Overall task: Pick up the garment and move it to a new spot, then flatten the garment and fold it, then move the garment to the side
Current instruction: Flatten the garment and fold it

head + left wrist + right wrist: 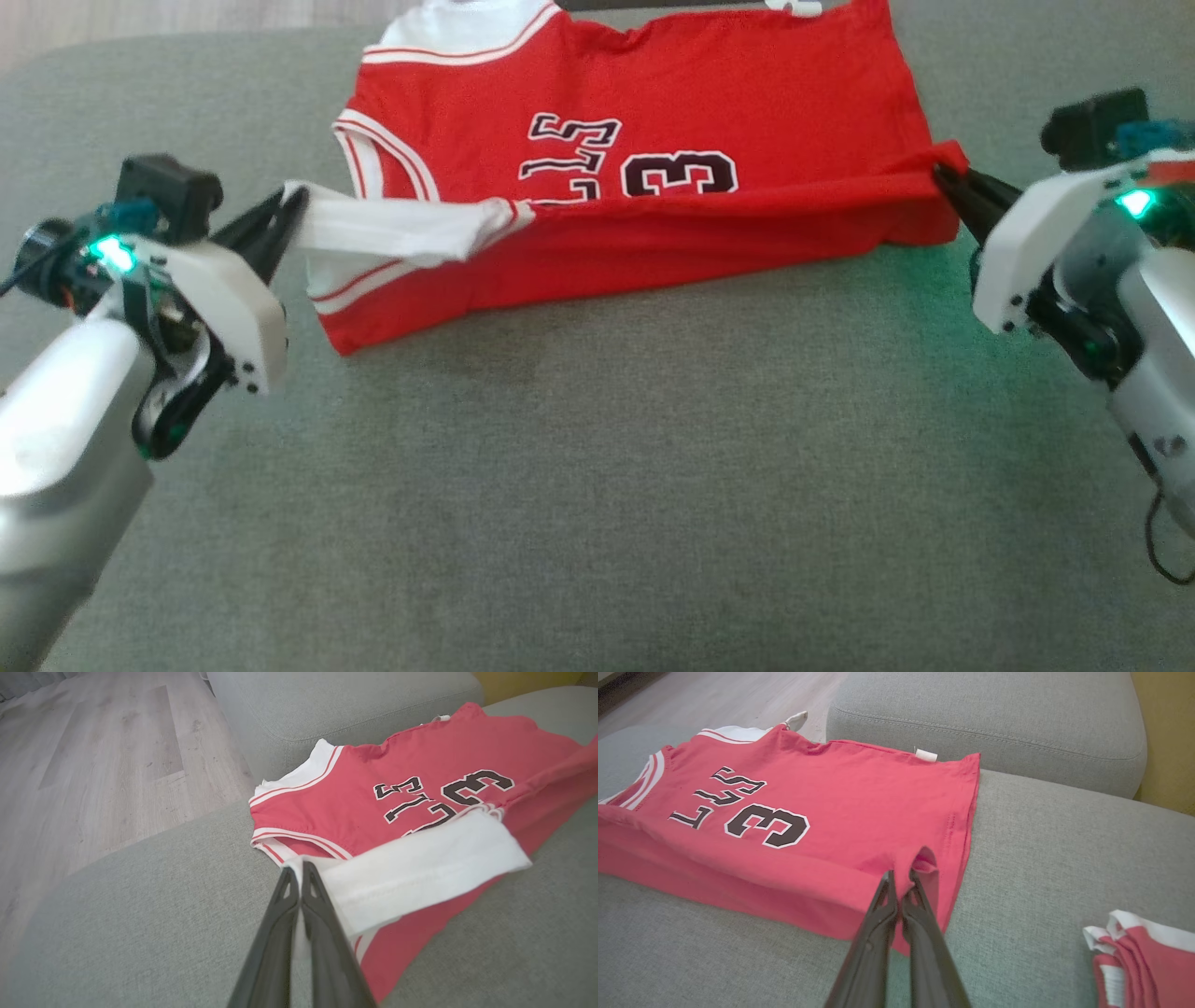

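red jersey (pixel 653 121), lying on grey sofa (pixel 597 467), near edge lifted, left fingers (pixel 261 233) pinching its white sleeve (pixel 392 229), right fingers (pixel 976 201) pinching its red corner (pixel 948 154); risk: uneven carry slips a shallow pinch, skewing fold.

Glowing red across the garment (pixel 747 103), carrying white on the shoulder panel and sleeve band, with thin red-and-white stripes running along the armhole. Wearing black numerals outlined in white. Looking a flat grey-green weave on the sofa (pixel 597 485). Showing pale grey wood grain on the floor (pixel 93 765) and mustard yellow on the wall (pixel 1164 732). Flashing green lights on white casings behind the dark fingers of the left gripper (pixel 295 196) and right gripper (pixel 941 174) — and repeating red with white trim on the folded pile (pixel 1148 956).
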### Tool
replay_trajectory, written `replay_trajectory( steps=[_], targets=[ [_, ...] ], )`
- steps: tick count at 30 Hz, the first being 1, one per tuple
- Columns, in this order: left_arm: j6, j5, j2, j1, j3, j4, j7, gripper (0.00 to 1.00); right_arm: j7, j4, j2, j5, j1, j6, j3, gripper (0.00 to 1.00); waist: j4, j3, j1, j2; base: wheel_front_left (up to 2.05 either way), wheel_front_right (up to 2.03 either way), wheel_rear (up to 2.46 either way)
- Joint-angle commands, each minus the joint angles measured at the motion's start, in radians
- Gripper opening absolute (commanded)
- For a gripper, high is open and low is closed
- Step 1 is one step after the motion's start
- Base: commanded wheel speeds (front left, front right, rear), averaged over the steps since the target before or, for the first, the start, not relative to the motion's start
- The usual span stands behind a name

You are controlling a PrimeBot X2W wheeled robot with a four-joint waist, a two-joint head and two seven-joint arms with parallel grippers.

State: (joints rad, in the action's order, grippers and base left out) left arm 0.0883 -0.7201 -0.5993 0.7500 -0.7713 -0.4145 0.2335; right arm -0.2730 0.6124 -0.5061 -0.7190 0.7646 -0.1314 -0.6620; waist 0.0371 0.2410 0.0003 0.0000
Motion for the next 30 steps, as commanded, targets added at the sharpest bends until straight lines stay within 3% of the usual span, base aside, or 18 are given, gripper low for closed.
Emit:
replay_trajectory(
  steps=[1,15,16,17,18,23,27,30],
  targets=[
    [0.003,0.013,-0.032,0.064,0.043,0.003,0.000,0.00,0.006,-0.013,-0.002,0.012,0.025,0.001,0.003,0.00,-0.007,0.010,-0.0003,0.0000,0.00,0.00,0.00],
    [0.038,0.067,0.060,0.222,-0.055,-0.229,-0.046,0.00,0.006,0.112,0.067,0.058,0.116,0.001,-0.046,0.00,-0.031,0.062,-0.0003,0.0000,0.00,0.00,0.00],
    [0.034,0.072,0.072,0.236,-0.053,-0.247,-0.063,0.87,0.011,0.127,0.071,0.063,0.126,0.001,-0.043,0.00,-0.031,0.066,-0.0003,0.0000,0.00,0.00,0.00],
    [0.025,0.077,0.084,0.249,-0.050,-0.266,-0.082,1.00,0.026,0.142,0.076,0.075,0.138,0.001,-0.040,0.40,-0.031,0.069,-0.0003,0.0000,0.00,0.00,0.00],
    [0.015,0.084,0.097,0.261,-0.048,-0.285,-0.105,1.00,0.039,0.159,0.084,0.081,0.148,0.001,-0.033,1.00,-0.031,0.072,-0.0003,0.0000,0.00,0.00,0.00],
    [-0.048,0.110,0.143,0.301,-0.025,-0.350,-0.233,1.00,0.115,0.215,0.121,0.107,0.182,0.001,0.000,1.00,-0.031,0.075,-0.0003,0.0000,0.00,0.00,0.00],
    [-0.121,0.101,0.188,0.314,0.034,-0.381,-0.411,1.00,0.279,0.260,0.152,0.132,0.201,0.001,0.077,1.00,-0.027,0.056,-0.0003,0.0000,0.00,0.00,0.00],
    [-0.153,0.087,0.214,0.292,0.075,-0.370,-0.477,1.00,0.411,0.289,0.182,0.154,0.194,0.001,0.143,1.00,-0.022,0.029,-0.0003,0.0000,0.00,0.00,0.00]
  ],
)
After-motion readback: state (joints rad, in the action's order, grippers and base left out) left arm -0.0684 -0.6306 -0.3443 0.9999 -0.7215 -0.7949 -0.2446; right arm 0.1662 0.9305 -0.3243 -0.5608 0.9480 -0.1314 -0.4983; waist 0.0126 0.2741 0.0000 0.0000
